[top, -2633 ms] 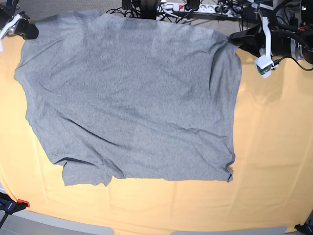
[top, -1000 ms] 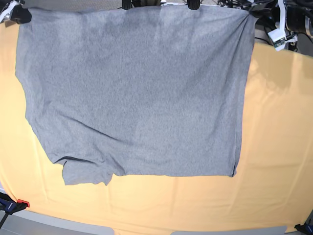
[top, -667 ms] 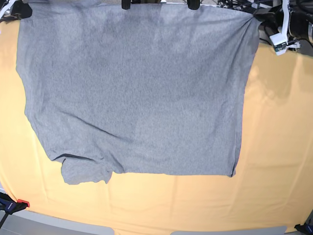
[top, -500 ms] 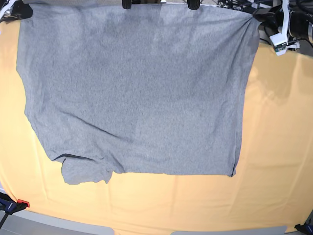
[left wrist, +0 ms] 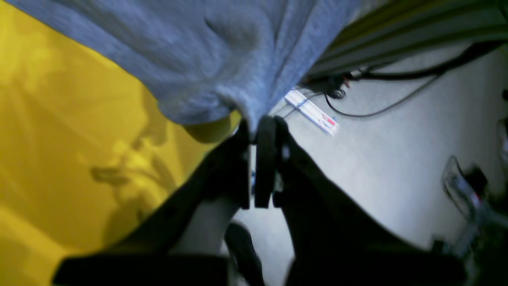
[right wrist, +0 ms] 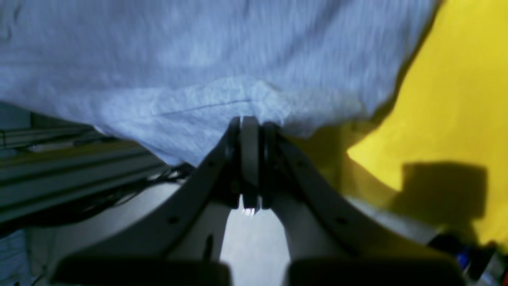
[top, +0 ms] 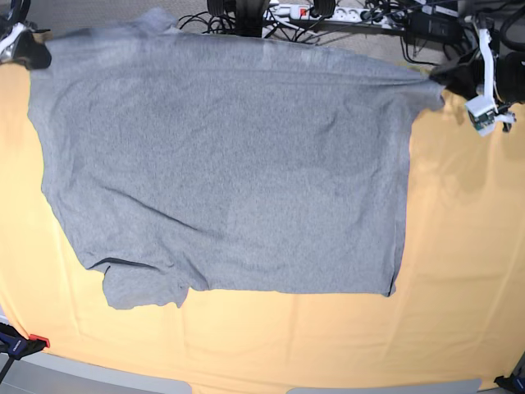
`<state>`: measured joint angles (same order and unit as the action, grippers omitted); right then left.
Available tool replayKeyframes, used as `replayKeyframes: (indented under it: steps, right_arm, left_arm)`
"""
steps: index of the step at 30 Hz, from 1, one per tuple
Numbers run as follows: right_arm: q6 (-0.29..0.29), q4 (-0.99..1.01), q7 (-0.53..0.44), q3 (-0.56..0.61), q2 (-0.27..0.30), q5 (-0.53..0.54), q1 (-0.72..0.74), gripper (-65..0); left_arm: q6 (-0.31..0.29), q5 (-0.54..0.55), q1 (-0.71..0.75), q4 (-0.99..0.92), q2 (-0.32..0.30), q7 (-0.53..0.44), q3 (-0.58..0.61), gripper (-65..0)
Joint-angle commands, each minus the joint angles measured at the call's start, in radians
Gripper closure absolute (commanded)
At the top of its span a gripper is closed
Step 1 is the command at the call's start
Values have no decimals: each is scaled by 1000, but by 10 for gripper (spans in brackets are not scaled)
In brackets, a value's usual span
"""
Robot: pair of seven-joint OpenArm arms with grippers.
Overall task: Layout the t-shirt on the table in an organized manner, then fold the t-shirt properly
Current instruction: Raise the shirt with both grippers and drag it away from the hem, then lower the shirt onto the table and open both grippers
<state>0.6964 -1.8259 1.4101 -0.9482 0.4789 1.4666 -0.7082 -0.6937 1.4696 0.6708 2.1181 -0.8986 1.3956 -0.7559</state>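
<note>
- t-shirt point(top: 221, 172) lies spread across the yellow-covered bench point(top: 459, 263), plain side up with no lettering showing. its far edge is lifted and stretched between my two arms at the bench's back edge.
- left pincer point(left wrist: 258, 131) is clenched on a bunched corner of grey cloth; right pincer point(right wrist: 248, 123) is clenched on a stitched edge of the shirt. both pinches look thin, right at the tips.
- risk: i judge that one corner could slip out if i pull harder. the cloth would then snap back skewed and the layout would need redoing.
- risk: both held corners sit at or past the back edge, above the floor and cables point(top: 344, 15). letting go here could let that edge droop off the bench.
- risk: the near-left corner point(top: 143, 287) is rumpled and partly folded on itself. i expect any fold made over it to lock the crease in.
- orientation: in the base view the long axis seems to run left to right. i cannot tell which end is the collar.
</note>
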Motion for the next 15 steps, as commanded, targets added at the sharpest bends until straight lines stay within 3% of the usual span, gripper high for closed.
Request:
replayKeyframes:
  steps: [1,5,15]
  right_arm:
    - [2,-13,-14,-14,20,17,13,0]
    - [2,-13,-14,-14,20,17,85,0]
    - [2,-8,-14,-12,19,17,182,0]
  left_arm:
    - [-4,14,-19,9,-5,-17,-13,0]
    - [-4,14,-77,9,30,-78,-11,0]
    - [-4,14,-107,2,106,-80,-11,0]
